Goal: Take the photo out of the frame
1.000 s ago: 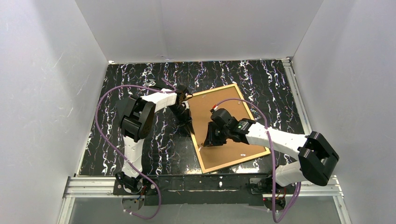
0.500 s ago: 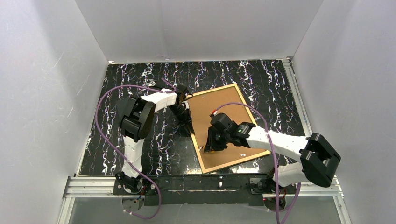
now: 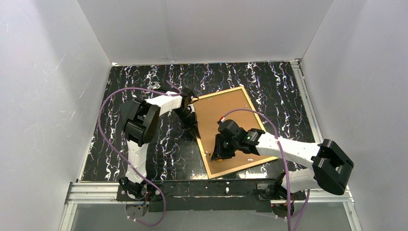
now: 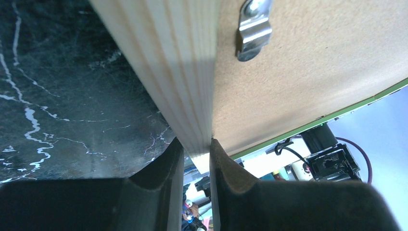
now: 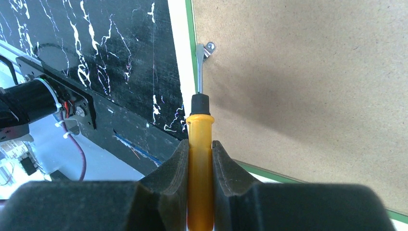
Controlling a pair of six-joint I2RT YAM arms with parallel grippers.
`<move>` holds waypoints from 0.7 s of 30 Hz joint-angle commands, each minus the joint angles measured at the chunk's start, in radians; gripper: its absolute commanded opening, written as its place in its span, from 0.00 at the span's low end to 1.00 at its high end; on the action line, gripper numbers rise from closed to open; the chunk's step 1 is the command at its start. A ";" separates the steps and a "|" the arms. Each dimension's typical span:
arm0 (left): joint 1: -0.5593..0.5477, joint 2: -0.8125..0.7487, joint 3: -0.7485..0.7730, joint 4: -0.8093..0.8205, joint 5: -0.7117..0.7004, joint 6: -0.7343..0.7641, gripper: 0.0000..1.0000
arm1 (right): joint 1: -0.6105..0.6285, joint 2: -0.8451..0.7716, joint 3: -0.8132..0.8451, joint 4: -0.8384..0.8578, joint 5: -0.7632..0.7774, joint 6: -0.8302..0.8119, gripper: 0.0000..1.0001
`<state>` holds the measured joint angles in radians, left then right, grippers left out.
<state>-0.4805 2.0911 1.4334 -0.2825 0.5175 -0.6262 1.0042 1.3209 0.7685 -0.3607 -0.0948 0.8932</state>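
The frame lies face down on the black marbled table, its brown backing board facing up. The photo is hidden beneath the board. My left gripper is shut on the frame's left wooden edge, fingers on either side; a metal clip sits on the board just beyond. My right gripper is shut on a yellow-handled screwdriver. Its blade reaches a small metal clip at the board's edge beside the frame's green rim.
White walls close in the table at the back and on both sides. An aluminium rail with both arm bases runs along the near edge. Purple cables loop over each arm.
My right arm has slid with the screwdriver toward the frame's near-left edge. The left gripper and the frame have stayed where they were.
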 commanded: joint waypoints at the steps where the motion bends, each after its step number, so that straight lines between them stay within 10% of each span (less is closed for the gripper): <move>1: 0.020 0.019 -0.003 -0.105 0.110 -0.026 0.00 | 0.013 -0.003 -0.006 -0.127 0.017 0.014 0.01; 21: 0.026 0.016 -0.001 -0.105 0.109 -0.028 0.00 | 0.035 -0.159 0.040 -0.253 0.062 0.000 0.01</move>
<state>-0.4789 2.0914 1.4334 -0.2783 0.5224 -0.6270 1.0294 1.2701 0.7944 -0.5163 -0.0578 0.8948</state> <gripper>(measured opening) 0.175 0.241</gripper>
